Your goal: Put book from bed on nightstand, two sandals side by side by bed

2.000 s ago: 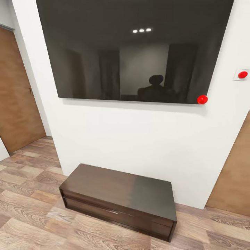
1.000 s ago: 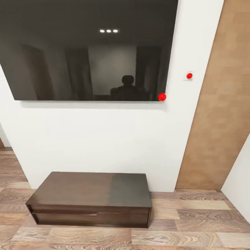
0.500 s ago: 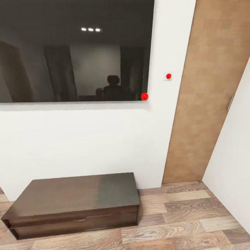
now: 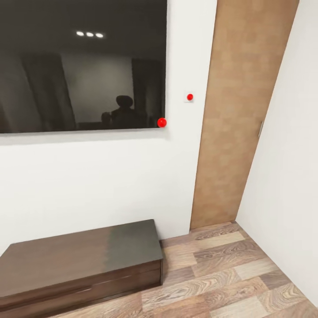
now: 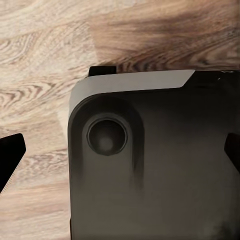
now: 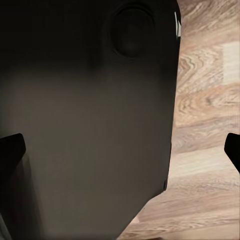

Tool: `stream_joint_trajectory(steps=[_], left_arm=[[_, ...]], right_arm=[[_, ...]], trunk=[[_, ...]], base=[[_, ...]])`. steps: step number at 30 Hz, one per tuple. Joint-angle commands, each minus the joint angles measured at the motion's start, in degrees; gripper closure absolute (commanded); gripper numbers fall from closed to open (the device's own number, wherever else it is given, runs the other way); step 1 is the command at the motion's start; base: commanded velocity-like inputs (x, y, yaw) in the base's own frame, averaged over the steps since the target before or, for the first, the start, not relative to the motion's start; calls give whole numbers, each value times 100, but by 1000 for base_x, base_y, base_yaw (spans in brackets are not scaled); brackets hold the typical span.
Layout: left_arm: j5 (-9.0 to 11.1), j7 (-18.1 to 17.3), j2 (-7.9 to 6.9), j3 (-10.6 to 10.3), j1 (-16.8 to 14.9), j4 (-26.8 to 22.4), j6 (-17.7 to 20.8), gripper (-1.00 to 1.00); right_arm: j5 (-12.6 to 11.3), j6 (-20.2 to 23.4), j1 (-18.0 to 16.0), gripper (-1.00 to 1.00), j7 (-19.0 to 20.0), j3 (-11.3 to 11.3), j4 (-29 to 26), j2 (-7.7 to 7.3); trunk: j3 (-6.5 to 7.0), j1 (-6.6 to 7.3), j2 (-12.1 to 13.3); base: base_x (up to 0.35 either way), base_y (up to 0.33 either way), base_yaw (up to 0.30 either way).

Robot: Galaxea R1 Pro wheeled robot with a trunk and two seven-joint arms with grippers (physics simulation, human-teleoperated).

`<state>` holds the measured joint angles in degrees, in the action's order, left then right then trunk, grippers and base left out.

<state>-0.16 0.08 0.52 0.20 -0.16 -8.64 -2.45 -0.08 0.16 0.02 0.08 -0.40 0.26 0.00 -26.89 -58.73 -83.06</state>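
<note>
The book, the bed, the nightstand and the sandals are out of view. In the left wrist view my left gripper (image 5: pixel 120 155) is open, its dark fingertips (image 5: pixel 10 155) far apart over the robot's own dark base and the wood floor. In the right wrist view my right gripper (image 6: pixel 120 152) is likewise open, with nothing between its fingertips (image 6: pixel 10 150), above the dark base and floor planks.
A long low dark-brown bench (image 4: pixel 79 260) stands against a white wall under a big dark glossy panel (image 4: pixel 79 66). To the right are a brown wooden door (image 4: pixel 238 115) and a white side wall (image 4: pixel 287 176). Open wood floor (image 4: pixel 221 278) lies in front.
The camera has swung to the right: bench and dark panel slid toward the picture's left, and the door and side wall came in at the right. Nothing in the room itself moved.
</note>
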Motion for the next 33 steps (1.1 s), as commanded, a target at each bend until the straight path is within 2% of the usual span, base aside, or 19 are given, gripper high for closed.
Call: stream_joint_trajectory(steps=[1, 33], left_arm=[[-2, 1, 0, 3, -2, 3, -19, -100], [-2, -7, -8, 6, -2, 3, -19, -100]], right_arm=[[-1, 2, -2, -100, 1, -4, 1, 0], [-1, 2, -2, -100, 1, -4, 1, 2]], trunk=[[-4, 0, -2], [-4, 0, -2]], base=[[0, 0, -278], [0, 0, -280]])
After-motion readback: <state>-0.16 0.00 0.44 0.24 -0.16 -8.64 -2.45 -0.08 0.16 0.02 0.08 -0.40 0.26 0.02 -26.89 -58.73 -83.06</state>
